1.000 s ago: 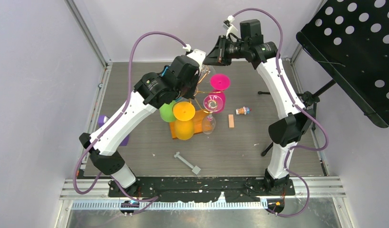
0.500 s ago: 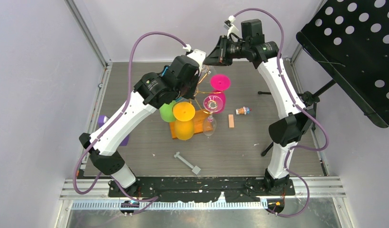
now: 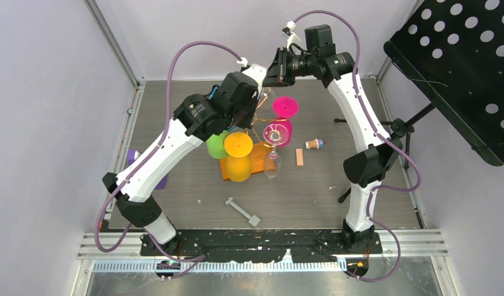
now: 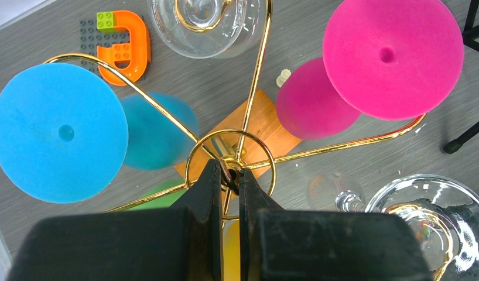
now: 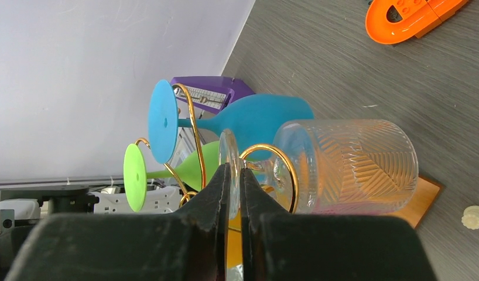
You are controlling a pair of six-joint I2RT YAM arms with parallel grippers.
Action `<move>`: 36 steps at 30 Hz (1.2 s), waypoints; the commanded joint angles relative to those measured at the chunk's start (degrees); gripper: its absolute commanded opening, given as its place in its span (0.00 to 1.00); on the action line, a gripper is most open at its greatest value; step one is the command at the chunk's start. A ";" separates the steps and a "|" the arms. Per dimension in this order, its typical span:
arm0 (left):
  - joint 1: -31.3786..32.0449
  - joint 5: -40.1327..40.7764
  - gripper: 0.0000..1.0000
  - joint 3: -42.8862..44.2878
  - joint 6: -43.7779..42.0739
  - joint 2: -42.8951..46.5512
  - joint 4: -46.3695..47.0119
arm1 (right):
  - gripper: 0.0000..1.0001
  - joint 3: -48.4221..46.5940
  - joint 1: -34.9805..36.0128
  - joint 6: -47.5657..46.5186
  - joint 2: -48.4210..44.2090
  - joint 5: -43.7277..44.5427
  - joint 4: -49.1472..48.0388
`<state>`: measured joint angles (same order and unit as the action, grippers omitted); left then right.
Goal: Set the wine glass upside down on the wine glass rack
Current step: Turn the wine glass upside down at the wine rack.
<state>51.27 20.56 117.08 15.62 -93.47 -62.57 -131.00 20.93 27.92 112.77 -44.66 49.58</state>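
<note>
Two arms bolted to black base plate. On left arm, long links shelled in white, joints and wrist housed in black; small blue patch seen on black housing farthest from base plate. On right arm, same white shells, black elbow and wrist blocks. One purple cable looped along each arm from base plate, fixed by white clips at far end. On left gripper and right gripper, fingers matte black, wedge-shaped, edges slightly scuffed.
</note>
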 commanded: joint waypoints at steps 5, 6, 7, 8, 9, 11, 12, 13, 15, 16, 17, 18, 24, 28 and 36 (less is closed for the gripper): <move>0.85 -4.24 0.00 -0.57 -0.53 0.43 -0.30 | 0.18 -2.19 0.82 -3.77 0.27 -1.55 3.74; 0.85 -4.21 0.00 -0.66 -0.50 0.40 -0.29 | 0.20 -2.22 0.80 -3.78 0.26 -1.45 3.67; 0.90 -4.21 0.00 -0.69 -0.50 0.47 -0.29 | 0.24 -2.28 0.79 -3.77 0.26 -1.32 3.63; 0.86 -4.19 0.00 -0.77 -0.50 0.48 -0.26 | 0.26 -2.43 0.78 -3.78 0.23 -1.22 3.61; 0.85 -4.22 0.00 -0.76 -0.57 0.55 -0.26 | 0.30 -2.47 0.80 -3.77 0.25 -0.93 3.66; 0.85 -4.20 0.00 -0.82 -0.64 0.61 -0.27 | 0.33 -2.72 0.76 -3.75 0.36 -0.50 3.60; 0.85 -4.15 0.00 -0.88 -0.66 0.65 -0.25 | 0.34 -2.89 0.77 -3.75 0.28 -0.37 3.55; 0.85 -4.25 0.00 -0.94 -0.67 0.66 -0.20 | 0.34 -2.96 0.84 -3.75 0.27 -0.08 3.36; 0.85 -4.21 0.00 -0.96 -0.80 0.79 -0.27 | 0.37 -3.07 0.79 -3.66 0.12 0.40 3.15; 0.85 -4.21 0.00 -1.05 -0.77 0.83 -0.25 | 0.39 -3.26 0.78 -3.71 -0.02 0.60 3.06; 0.85 -4.21 0.00 -1.13 -0.77 0.83 -0.11 | 0.40 -3.37 0.78 -3.76 -0.06 0.93 2.89; 0.85 -4.25 0.00 -1.14 -0.81 0.87 -0.12 | 0.41 -3.64 0.74 -3.76 -0.20 1.09 2.84; 0.85 -4.43 0.00 -1.82 -0.79 1.27 0.27 | 0.52 -4.57 0.69 -4.09 -0.72 2.62 2.78; 0.85 -4.49 0.00 -1.97 -0.76 1.40 0.31 | 0.57 -4.61 0.63 -4.55 -1.59 4.32 2.80; 0.85 -4.47 0.00 -1.75 -0.94 1.44 0.13 | 0.58 -5.24 0.44 -6.28 -3.30 8.54 3.35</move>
<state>51.27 20.47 116.01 14.79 -92.99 -61.39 -133.67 21.52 23.94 112.84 -40.10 52.31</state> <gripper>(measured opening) 0.032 0.572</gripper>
